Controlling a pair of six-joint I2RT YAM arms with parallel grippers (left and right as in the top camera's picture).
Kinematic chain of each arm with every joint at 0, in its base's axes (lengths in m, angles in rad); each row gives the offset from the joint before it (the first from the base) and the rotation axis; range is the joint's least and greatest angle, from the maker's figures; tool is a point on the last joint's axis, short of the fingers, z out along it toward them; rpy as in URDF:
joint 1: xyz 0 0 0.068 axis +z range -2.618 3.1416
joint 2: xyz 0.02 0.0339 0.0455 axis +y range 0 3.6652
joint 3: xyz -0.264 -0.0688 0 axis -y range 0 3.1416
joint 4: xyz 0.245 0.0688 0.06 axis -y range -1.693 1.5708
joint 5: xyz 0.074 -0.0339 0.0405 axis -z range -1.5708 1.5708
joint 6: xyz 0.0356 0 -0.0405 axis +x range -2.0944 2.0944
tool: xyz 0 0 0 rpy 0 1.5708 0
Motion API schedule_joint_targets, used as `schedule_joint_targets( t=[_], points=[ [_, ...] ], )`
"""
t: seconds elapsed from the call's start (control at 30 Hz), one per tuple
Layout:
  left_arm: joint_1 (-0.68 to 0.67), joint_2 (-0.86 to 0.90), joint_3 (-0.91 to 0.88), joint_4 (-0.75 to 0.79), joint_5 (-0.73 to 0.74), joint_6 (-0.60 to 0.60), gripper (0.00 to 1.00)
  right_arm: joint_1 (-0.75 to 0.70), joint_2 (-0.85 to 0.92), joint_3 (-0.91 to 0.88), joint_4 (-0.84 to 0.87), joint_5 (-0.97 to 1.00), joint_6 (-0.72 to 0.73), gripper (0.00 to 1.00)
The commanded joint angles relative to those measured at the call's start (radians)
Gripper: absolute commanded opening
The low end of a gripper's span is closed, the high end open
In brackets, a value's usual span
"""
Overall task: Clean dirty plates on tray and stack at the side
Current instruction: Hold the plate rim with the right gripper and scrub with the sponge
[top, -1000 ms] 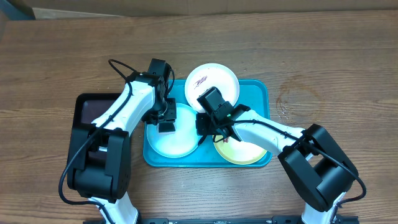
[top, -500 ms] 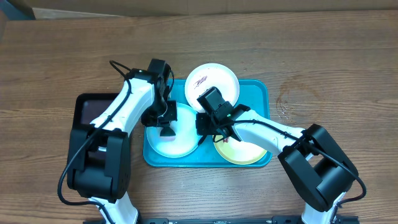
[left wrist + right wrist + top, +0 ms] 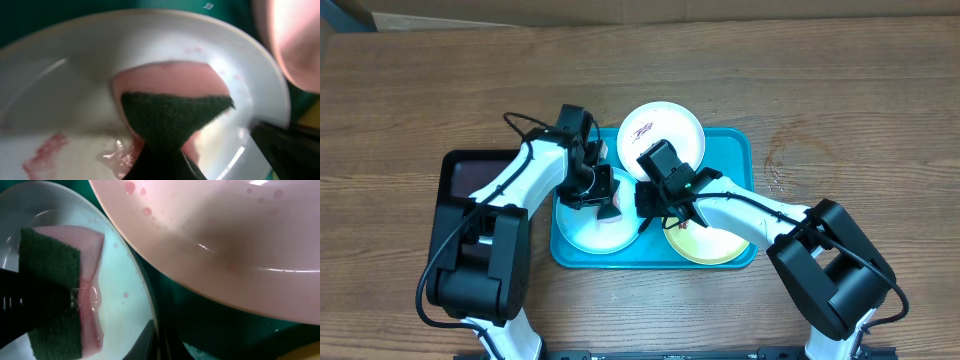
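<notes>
Pink sponge [image 3: 175, 112] down on the light blue plate [image 3: 582, 232]
Left gripper [image 3: 604, 197] jaws clamp it mid-frame; right gripper [image 3: 651, 206] at the rim, jaws can't tell.

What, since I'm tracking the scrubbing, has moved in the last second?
The left hand, gripping the sponge, slid rightward across the light blue plate. The right hand, white plate, yellow-green plate and tray stayed put.
</notes>
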Motion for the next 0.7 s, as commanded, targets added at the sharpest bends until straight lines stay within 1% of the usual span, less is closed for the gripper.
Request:
schedule_joint_targets(
  t=[0.0, 0.13, 0.2, 0.37, 0.53, 0.6, 0.67],
  points=[
    [0.038, 0.008, -0.075, 0.007, -0.224, -0.070, 0.04, 0.004, 0.006, 0.024, 0.009, -0.002, -0.005, 0.05],
    [0.080, 0.008, -0.118, 0.004, -0.406, -0.088, 0.04, 0.004, 0.006, 0.024, 0.009, -0.002, -0.005, 0.05],
    [0.094, 0.008, -0.120, -0.019, -0.482, -0.116, 0.04, 0.004, 0.006, 0.024, 0.009, -0.002, -0.005, 0.05],
    [0.107, 0.008, -0.079, -0.093, -0.584, -0.164, 0.04, 0.004, 0.006, 0.024, 0.009, -0.002, -0.005, 0.05],
    [0.105, 0.006, 0.049, -0.217, -0.632, -0.187, 0.04, 0.004, 0.006, 0.024, 0.010, -0.002, -0.005, 0.05],
    [0.100, 0.006, 0.121, -0.278, -0.608, -0.193, 0.04, 0.004, 0.006, 0.024, 0.009, -0.002, -0.005, 0.05],
    [0.098, 0.006, 0.186, -0.321, -0.539, -0.192, 0.04, 0.004, 0.006, 0.024, 0.009, -0.002, -0.005, 0.05]
  ],
)
